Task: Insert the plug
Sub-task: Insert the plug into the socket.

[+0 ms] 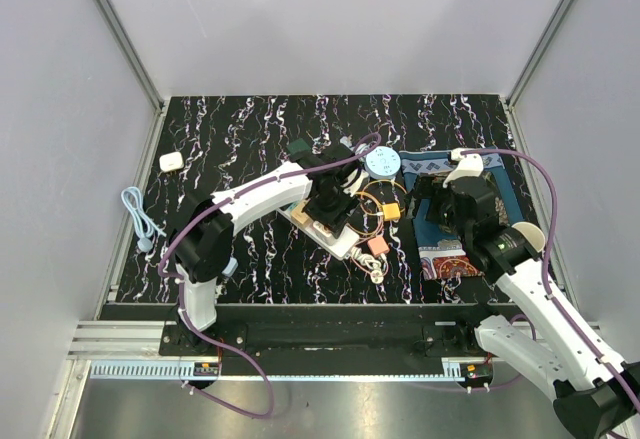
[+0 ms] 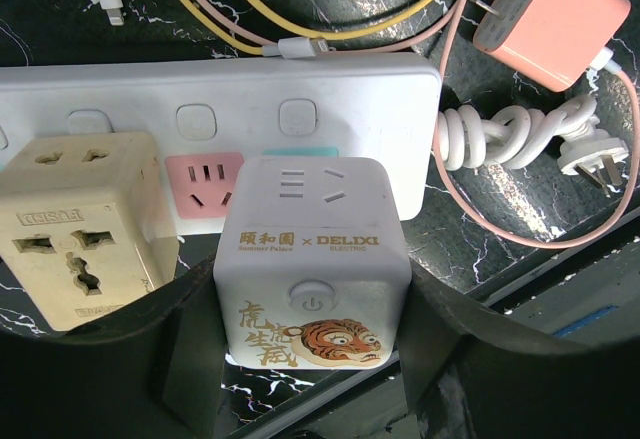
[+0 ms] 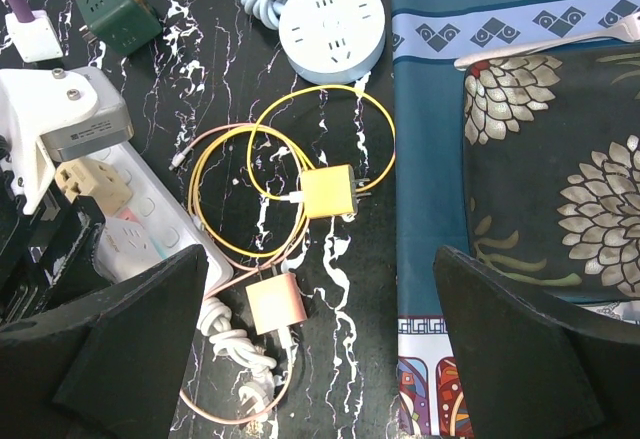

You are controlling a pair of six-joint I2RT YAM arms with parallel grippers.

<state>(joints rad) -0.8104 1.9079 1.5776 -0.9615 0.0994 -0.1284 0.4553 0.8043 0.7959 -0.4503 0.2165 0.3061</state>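
Observation:
My left gripper (image 2: 310,359) is shut on a white cube adapter (image 2: 310,249) with a tiger print, one finger on each side. The cube sits on the white power strip (image 2: 220,89) over a teal socket, next to a pink socket and a beige travel adapter (image 2: 80,229) that is plugged in. In the top view the left gripper (image 1: 325,204) is over the strip (image 1: 338,242) at the table's middle. My right gripper (image 3: 320,349) is open and empty, hovering above the table beside the patterned mat (image 3: 430,159); it also shows in the top view (image 1: 428,209).
A pink charger (image 3: 272,304) and a yellow charger (image 3: 328,191) with looped cables lie right of the strip. The strip's coiled white cord (image 2: 510,134) lies at its end. A round socket hub (image 1: 381,163), a green cube (image 1: 299,147), a small white adapter (image 1: 171,161) and a pale blue cable (image 1: 140,221) lie around.

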